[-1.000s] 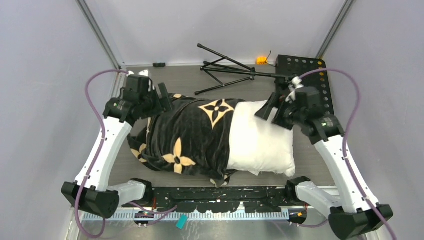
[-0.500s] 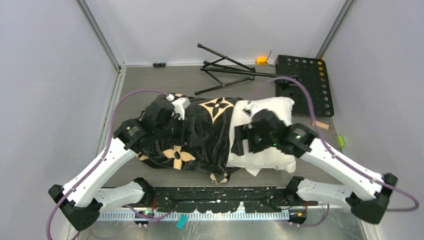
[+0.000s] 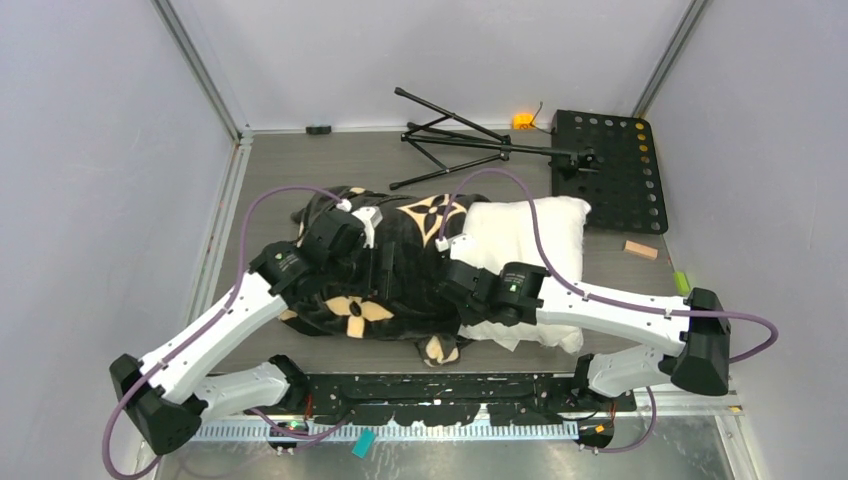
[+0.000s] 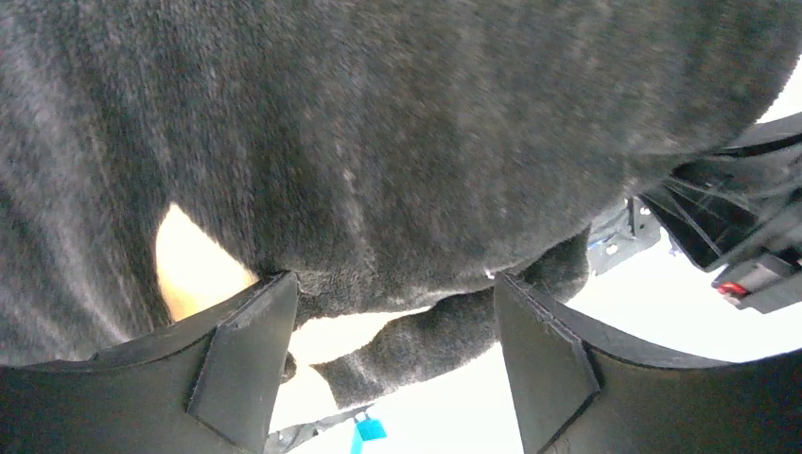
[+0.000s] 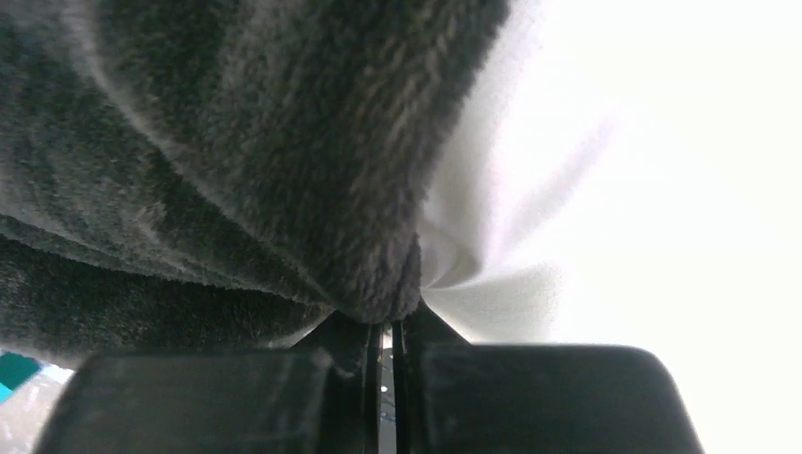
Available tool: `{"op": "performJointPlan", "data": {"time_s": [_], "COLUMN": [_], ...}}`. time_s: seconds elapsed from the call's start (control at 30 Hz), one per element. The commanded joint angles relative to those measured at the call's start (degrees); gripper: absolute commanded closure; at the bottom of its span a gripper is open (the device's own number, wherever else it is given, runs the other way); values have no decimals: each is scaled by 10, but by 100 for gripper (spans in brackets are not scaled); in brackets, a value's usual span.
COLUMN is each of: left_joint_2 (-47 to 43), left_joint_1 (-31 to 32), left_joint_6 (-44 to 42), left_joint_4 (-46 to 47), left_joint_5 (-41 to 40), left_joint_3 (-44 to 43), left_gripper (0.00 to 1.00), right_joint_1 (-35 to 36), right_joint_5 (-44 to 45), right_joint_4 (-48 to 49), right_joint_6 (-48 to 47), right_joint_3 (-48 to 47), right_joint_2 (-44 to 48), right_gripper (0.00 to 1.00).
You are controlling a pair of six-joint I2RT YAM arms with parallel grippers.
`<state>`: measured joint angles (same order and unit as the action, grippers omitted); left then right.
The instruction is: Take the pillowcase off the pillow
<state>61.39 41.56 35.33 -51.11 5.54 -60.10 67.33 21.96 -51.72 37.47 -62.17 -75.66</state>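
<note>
The black plush pillowcase [image 3: 405,265] with tan flower shapes covers the left half of the white pillow [image 3: 530,235], which lies mid-table. My left gripper [image 3: 383,268] is moving over the pillowcase's middle; in the left wrist view its fingers [image 4: 248,355] stand wide apart, open [image 4: 392,317], with a bulge of black plush [image 4: 397,170] between them. My right gripper [image 3: 453,292] sits at the pillowcase's hem near the front. Seen from the right wrist, it [image 5: 386,320] is shut, pinching a fold of the pillowcase [image 5: 374,284]. The pillow's white fabric [image 5: 492,284] puckers toward the same spot.
A folded black tripod stand [image 3: 450,140] and a black perforated plate [image 3: 610,170] lie at the back. A small orange part [image 3: 522,121] sits by the back wall. A wooden block [image 3: 640,249] and a green piece [image 3: 681,283] lie to the right.
Both grippers moved toward the front over the pillow. The left gripper moved over the pillowcase's middle. The right gripper moved to the hem and shut there.
</note>
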Motion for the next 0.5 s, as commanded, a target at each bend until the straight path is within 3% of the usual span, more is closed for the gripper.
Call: {"op": "performJointPlan", "data": {"time_s": [0.0,0.1,0.27,0.37,0.47], "left_joint_2": [-61,-75,-121,-140,-154], "left_joint_1": [0,0,1,0,0], "left_joint_6": [-30,-45,-2,-6,-10], "left_joint_4": [30,20,89,66,37], "left_joint_5": [-16,48,179,150,113], "left_joint_3": [-49,-78,-78,-85,-87], "left_gripper": [22,21,21,21,21], "right_joint_1": [-1,-2,-41,-140,-263], "right_joint_5": [45,18,-25,-158,-318], "right_joint_4": [107,131,108,142,244], "right_joint_6": [-2,-15,-15,39,138], "right_joint_3": [-44,-101,-229,-239,-194], "right_joint_2": [24,10,-40,-47,-43], "right_gripper": [99,100,100,100,100]}}
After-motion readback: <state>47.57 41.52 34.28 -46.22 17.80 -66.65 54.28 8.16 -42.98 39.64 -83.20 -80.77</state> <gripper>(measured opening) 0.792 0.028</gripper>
